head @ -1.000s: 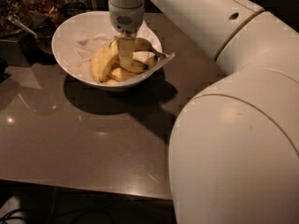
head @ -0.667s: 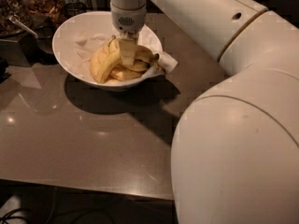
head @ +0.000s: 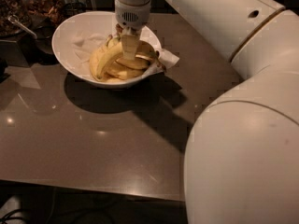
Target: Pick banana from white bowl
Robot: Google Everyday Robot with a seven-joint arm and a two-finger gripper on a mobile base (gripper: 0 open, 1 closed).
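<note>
The white bowl (head: pixel 63 50) stands on the table at the back left, lined with crumpled white paper. Several yellow bananas lie in its right half. The banana (head: pixel 108 59), the longest and most curved, arcs over the pile from lower left to upper right. My gripper (head: pixel 130 45) reaches straight down into the bowl from the white wrist and sits on the upper middle of that banana, covering part of it. The shorter bananas (head: pixel 125 72) lie under and in front of it.
The brown table (head: pixel 93 143) runs forward to its front edge near the bottom. Dark containers (head: pixel 28 3) with a spoon stand at the back left, beside the bowl. My large white arm (head: pixel 252 125) fills the right side. Paper (head: pixel 167 58) hangs over the bowl's right rim.
The gripper has stayed in the bowl on the bananas and shifted only slightly to the right. The bananas have visibly shifted, and the bowl has not moved.
</note>
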